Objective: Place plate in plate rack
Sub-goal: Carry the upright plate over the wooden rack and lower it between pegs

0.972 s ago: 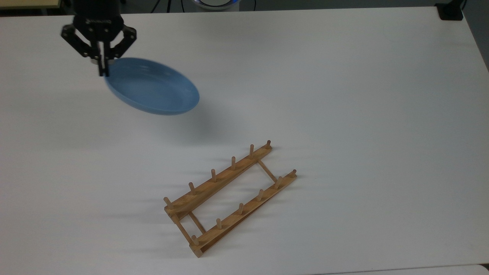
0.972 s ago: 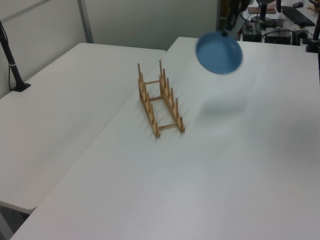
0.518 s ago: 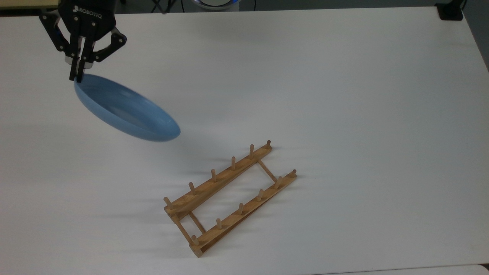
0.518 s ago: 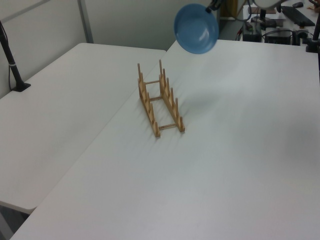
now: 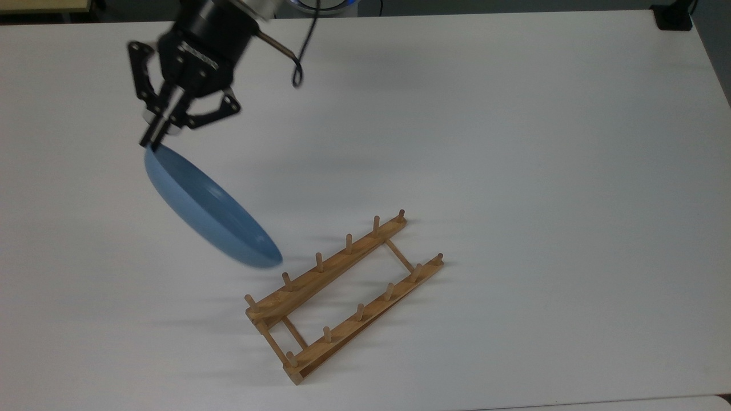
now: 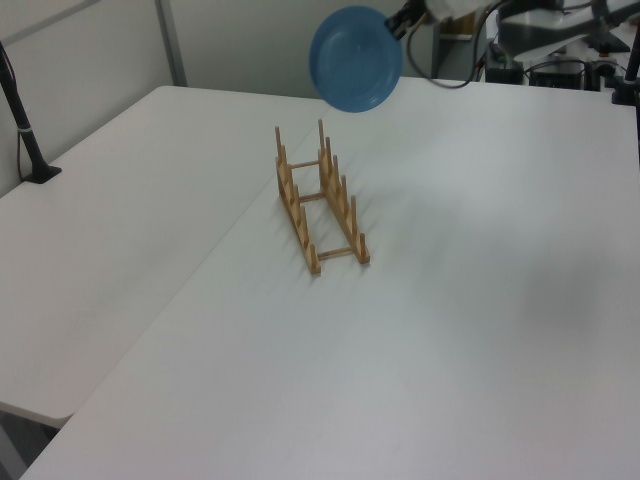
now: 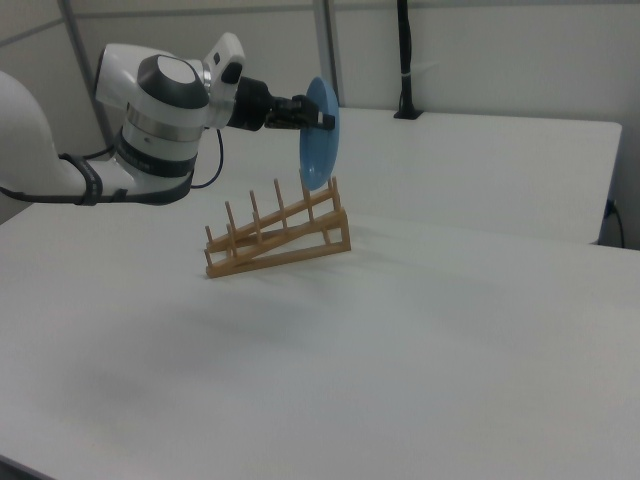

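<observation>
The black two-finger hand [image 5: 153,137], upper left in the top view, pinches the rim of the glossy light-blue round plate [image 5: 208,208] and carries it, nearly on edge, above the white bench [image 5: 514,142]. The transport step is in hand. Next, I think the plate must come down between two pegs of the light-brown wooden plate rack [image 5: 342,291], lower centre.

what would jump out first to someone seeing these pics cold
The blue plate stands out most: it hangs in the air, tipped nearly on edge, pinched at its rim by the black gripper toward the top view's upper left. Next comes the wooden plate rack, which sits on the white table lower in the top view, with nothing between its pegs.
</observation>
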### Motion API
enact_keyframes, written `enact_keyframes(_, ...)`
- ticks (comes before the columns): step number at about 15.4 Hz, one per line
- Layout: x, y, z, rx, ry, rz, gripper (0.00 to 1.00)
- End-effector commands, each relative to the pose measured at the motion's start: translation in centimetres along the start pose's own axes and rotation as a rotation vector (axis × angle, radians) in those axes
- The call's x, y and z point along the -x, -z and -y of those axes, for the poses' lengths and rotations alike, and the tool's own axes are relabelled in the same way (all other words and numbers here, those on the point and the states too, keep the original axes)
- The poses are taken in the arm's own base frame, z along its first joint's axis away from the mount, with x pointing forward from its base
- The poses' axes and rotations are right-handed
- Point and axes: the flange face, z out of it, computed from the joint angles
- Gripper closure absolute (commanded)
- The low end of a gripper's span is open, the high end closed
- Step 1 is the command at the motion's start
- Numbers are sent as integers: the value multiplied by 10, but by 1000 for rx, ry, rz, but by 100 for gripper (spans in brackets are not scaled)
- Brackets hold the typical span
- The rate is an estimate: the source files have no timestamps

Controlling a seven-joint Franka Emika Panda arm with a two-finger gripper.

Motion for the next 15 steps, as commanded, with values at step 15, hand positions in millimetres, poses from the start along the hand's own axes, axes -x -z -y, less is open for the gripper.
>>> enact_keyframes(15,-5,-50,132,140,-225,-129,100)
